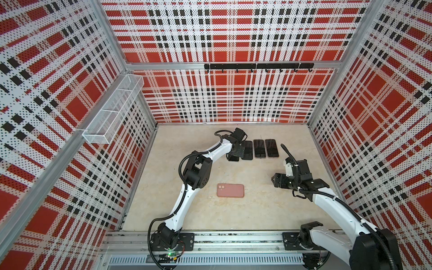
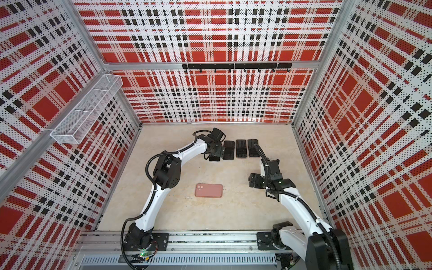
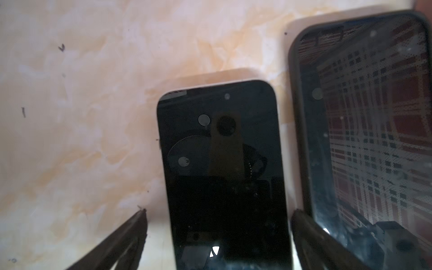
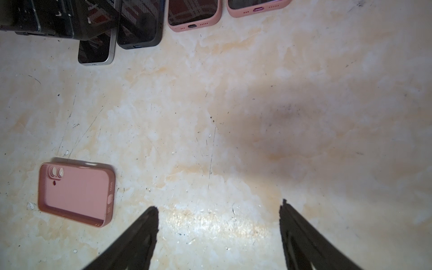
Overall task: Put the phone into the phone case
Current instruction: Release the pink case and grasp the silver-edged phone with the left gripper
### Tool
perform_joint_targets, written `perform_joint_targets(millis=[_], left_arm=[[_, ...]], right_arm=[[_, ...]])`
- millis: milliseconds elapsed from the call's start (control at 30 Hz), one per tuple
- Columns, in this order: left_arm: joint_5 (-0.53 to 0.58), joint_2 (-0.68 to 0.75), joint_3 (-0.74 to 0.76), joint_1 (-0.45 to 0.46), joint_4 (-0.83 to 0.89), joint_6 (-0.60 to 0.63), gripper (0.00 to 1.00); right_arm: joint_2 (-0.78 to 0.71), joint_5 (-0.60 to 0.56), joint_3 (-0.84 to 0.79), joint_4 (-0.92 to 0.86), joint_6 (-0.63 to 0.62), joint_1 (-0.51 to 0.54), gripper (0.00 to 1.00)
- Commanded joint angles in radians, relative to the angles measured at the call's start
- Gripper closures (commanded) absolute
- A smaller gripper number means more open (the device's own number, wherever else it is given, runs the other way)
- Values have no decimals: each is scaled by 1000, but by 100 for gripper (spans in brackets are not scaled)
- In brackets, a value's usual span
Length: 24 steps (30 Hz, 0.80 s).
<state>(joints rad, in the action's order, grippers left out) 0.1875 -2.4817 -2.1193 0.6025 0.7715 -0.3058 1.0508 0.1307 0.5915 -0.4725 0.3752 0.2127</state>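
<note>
Left gripper (image 3: 218, 217): spread wide and low over the phone (image 3: 222, 163), with 1 finger (image 3: 121, 240) on each side of it; neither finger visibly presses its edge.
Phone: bare, silver-edged and screen up, flat on the counter (image 1: 233, 210). It is at the left end of a row of 4 on the far side and sticks out a little nearer than the others.
Dark-cased phone (image 3: 362, 117): just beside the phone; 1 finger of the left gripper stands in the gap between them.
Pink-cased phones (image 1: 259, 148): 2, screens up, filling the right of the row.
Phone case (image 1: 230, 190): pink and empty, lying flat crosswise with its hollow side up, well apart from the row and nearer the arm bases.
Right gripper (image 4: 218, 210): spread wide, holding nothing, above bare counter to the right of the phone case.
</note>
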Motion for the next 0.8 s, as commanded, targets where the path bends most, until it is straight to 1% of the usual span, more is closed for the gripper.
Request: perform_joint_targets(millis=[0, 33, 100, 300, 333, 467, 567, 700, 767], left_arm=[[-3, -54, -19, -2, 20, 17, 2], [-3, -58, -20, -2, 24, 14, 1], [-11, -70, -26, -2, 36, 10, 5], [-17, -74, -15, -4, 52, -7, 26], [-17, -66, -11, -4, 52, -12, 27], [-14, -13, 15, -7, 51, -30, 30], [-29, 71, 78, -13, 40, -56, 31], [-49, 205, 225, -24, -14, -121, 32], [-81, 270, 308, -42, -51, -151, 32]], right_arm=[[7, -6, -9, 13, -6, -6, 17], [6, -8, -9, 15, -6, -6, 17], [5, -9, -10, 18, -7, -6, 17], [15, -10, -13, 25, -13, -6, 17], [18, -9, -13, 26, -16, -6, 17], [19, 14, -12, 40, -25, -6, 17], [7, 74, -23, 85, -24, -4, 18], [-14, 158, -66, 248, 30, 10, 20], [-11, 183, -85, 346, 63, 32, 21]])
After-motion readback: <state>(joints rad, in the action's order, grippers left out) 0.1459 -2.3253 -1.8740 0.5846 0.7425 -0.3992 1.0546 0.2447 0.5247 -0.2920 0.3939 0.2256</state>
